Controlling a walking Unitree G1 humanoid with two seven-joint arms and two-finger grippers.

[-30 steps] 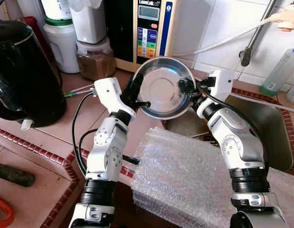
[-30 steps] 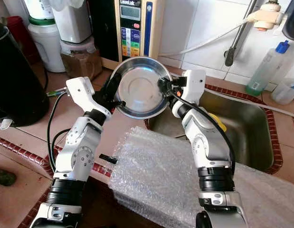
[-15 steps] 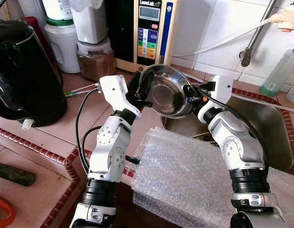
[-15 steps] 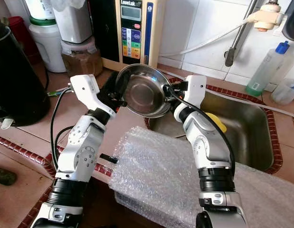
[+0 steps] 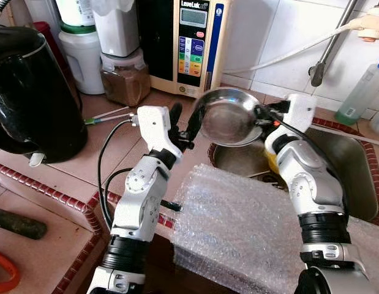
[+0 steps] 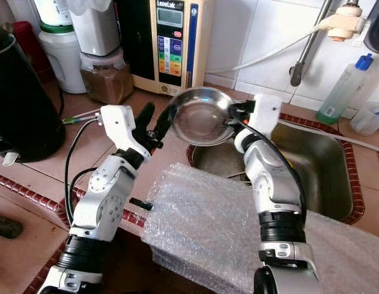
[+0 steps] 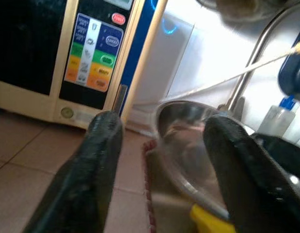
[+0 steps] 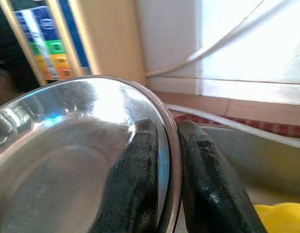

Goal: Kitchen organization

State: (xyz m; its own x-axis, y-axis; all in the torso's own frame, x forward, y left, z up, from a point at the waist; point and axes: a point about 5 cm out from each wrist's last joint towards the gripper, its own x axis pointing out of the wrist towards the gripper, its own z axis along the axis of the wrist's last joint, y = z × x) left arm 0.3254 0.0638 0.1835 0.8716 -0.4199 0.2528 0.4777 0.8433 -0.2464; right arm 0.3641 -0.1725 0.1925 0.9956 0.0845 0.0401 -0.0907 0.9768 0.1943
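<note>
Steel bowl [image 5: 229,116] held up in the air, tilted, its rim pinched between the two fingers of the right pincer [image 8: 164,160], one finger inside, one outside. Left pincer [image 5: 183,119] just beside the bowl's left edge, fingers apart, holding nothing. Below the right pincer lies the sink [image 5: 345,177], with something yellow [image 6: 280,160] in it. Nearer the robot than both pincers, a bubble wrap sheet [image 5: 238,226] covers the desk [image 5: 73,177] edge. Beyond the left pincer stands a water ioniser [image 5: 188,46]; kettle [image 5: 30,92] well off to its side. Risk, as judged: a thin rim grip on smooth steel may pivot or slip, dropping the bowl into the sink
</note>
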